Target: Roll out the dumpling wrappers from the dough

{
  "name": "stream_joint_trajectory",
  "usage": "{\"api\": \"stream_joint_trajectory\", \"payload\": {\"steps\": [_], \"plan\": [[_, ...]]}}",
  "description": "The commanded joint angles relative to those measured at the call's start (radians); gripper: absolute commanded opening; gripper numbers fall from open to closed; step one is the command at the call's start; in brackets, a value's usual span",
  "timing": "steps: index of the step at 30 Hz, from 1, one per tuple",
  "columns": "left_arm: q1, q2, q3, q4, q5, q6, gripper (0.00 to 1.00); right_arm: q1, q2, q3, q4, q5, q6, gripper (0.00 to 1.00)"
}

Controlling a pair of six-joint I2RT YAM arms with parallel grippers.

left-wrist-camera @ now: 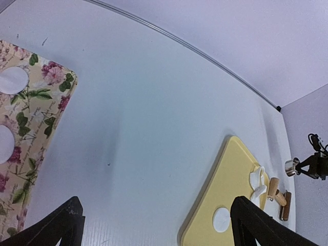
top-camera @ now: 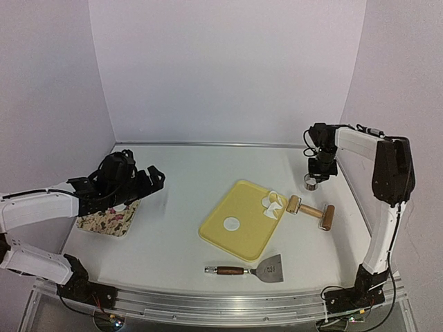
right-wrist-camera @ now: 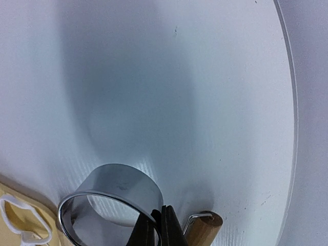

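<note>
Left jaws are spread wide with nothing between them, hanging over the left side of the worktop, just right of the floral tray that sits by the left edge. Two dumpling wrappers lie flat on that tray, one behind the other; the left wrist view cuts the second one off at the frame edge.

One more wrapper is on the yellow cutting board, around the middle of the worktop and a bit right of centre. It lies flat towards the board's near side, on its own. Up at the board's right corner there's a curled scrap of leftover dough.

Right jaws are pinched shut on the wall of the metal ring cutter, holding it low near the right edge of the worktop, behind the wooden roller. Can't tell if the ring actually touches the surface. The roller lies just beside the board's right corner, with one end almost against it.

A scraper with a wooden handle lies by the near edge, blade pointing right, close to the board's near corner but apart from it.
</note>
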Motion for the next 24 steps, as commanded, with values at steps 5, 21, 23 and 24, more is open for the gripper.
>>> {"api": "stream_joint_trajectory", "payload": {"steps": [5,21,23,24], "plan": [[0.000,0.161,0.138,-0.028,0.099,0.112,0.99,-0.059,0.080,0.038,0.017,-0.044,-0.033,0.02],[-0.012,0.366,0.264,0.075,0.388,0.326,0.99,-0.077,-0.160,-0.080,0.014,-0.149,-0.048,0.51],[-0.012,0.381,0.268,0.091,0.448,0.350,0.99,-0.074,-0.258,-0.135,0.011,-0.263,-0.047,0.54],[-0.012,0.390,0.271,0.094,0.473,0.360,0.99,-0.067,-0.292,-0.172,0.007,-0.340,-0.045,0.56]]}}
